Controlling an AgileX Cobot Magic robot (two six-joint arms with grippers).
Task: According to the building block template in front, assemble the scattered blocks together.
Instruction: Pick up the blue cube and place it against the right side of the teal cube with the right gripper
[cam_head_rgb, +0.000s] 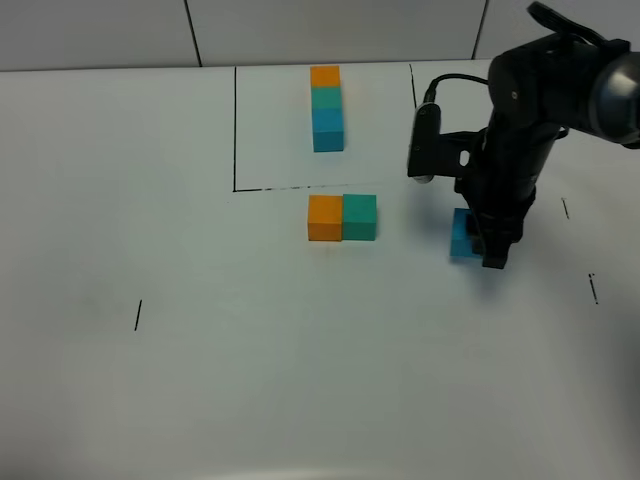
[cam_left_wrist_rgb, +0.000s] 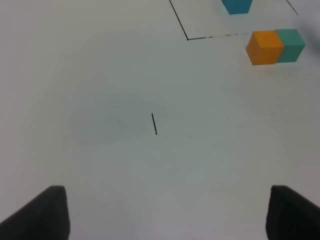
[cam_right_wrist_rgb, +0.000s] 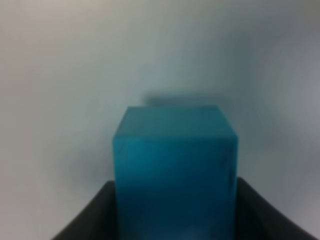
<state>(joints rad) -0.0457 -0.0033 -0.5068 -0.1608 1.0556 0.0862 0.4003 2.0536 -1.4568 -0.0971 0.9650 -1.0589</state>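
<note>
Toward the right edge of the tabletop (cam_head_rgb: 100, 400), the blue cube (cam_right_wrist_rgb: 175, 160) of the scattered set is clamped by the right gripper (cam_head_rgb: 485, 250), its jaws closed against two opposite sides. The cube is raised off the surface. Well apart from it, around the middle of the tabletop, the orange cube (cam_head_rgb: 325, 218) and the teal-green cube (cam_head_rgb: 359, 217) are set side by side with faces touching, orange on the side of the left edge. Just beyond that pair runs the near line of the black outline (cam_head_rgb: 235, 130). Inside it, close to the far edge, the building block template (cam_head_rgb: 327, 108) is laid as a straight row: orange farthest, teal-green in the middle, blue nearest. The left gripper (cam_left_wrist_rgb: 167, 215) is held with jaws spread wide over bare surface, near a short black tick mark (cam_left_wrist_rgb: 154, 123) drawn toward the near left corner.
</note>
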